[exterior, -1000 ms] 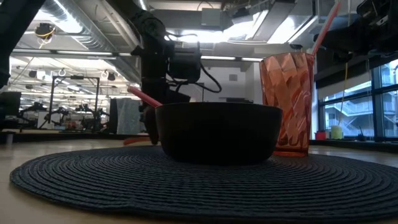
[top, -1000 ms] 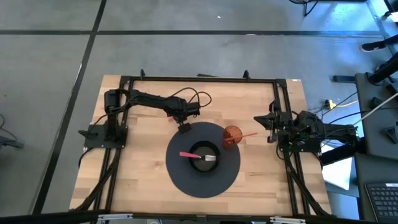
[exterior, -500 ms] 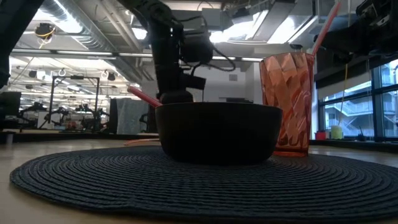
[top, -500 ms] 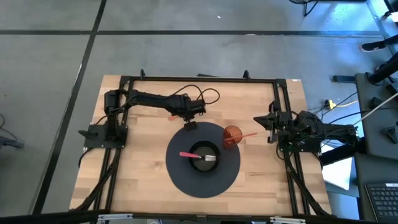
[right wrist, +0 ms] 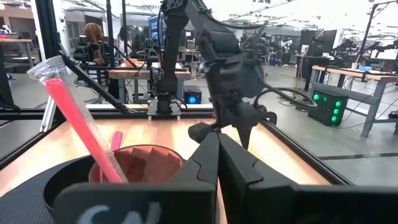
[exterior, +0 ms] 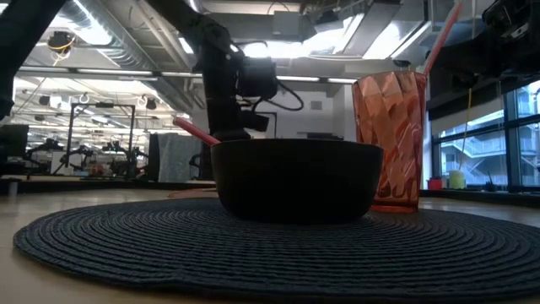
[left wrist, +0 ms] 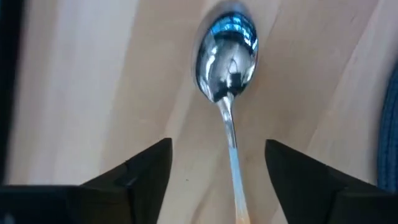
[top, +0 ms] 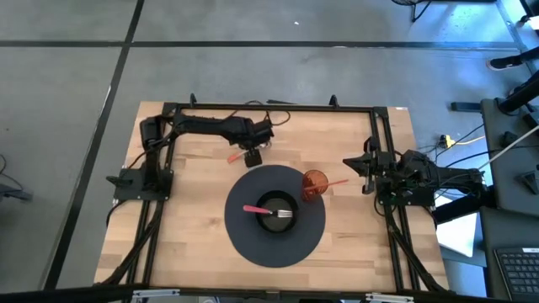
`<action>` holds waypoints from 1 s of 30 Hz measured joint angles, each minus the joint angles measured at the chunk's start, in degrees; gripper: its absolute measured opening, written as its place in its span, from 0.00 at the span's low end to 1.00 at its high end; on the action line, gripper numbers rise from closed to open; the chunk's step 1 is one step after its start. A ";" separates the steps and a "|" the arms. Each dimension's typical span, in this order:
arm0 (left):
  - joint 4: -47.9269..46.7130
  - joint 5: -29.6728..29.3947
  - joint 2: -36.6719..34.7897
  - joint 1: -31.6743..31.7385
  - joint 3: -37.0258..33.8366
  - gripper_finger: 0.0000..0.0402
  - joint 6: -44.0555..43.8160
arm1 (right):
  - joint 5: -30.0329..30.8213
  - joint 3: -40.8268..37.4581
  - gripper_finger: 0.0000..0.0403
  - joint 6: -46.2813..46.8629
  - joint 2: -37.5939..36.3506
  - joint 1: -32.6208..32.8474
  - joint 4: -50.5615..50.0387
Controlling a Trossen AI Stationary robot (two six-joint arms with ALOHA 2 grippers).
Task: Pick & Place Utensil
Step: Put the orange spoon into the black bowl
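Beyond the far edge of the dark round mat [top: 274, 244] you have the left gripper [top: 252, 156] poised over bare wood, its jaws spread wide and holding nothing. Between its fingers [left wrist: 146, 171], seen from the left wrist, the spoon [left wrist: 226, 62] lies flat on the table [top: 194, 210], bowl away from the gripper. On the mat sit the black bowl [top: 276, 213] and, beside it, the orange cup [top: 314, 183]. Your right gripper [top: 354, 164] waits at the table's right edge, fingers pressed together, empty.

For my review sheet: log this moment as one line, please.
left claw: open over spoon on table | right claw: shut, idle at right edge | fork: in bowl
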 joint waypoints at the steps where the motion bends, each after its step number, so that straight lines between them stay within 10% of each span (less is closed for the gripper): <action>1: -0.09 1.89 0.02 0.58 -0.01 0.64 0.25 | 0.00 0.00 0.01 0.00 0.00 0.01 0.01; 30: -0.52 -0.13 4.67 1.01 0.21 0.47 2.15 | 0.04 0.01 0.01 0.44 0.00 0.00 0.22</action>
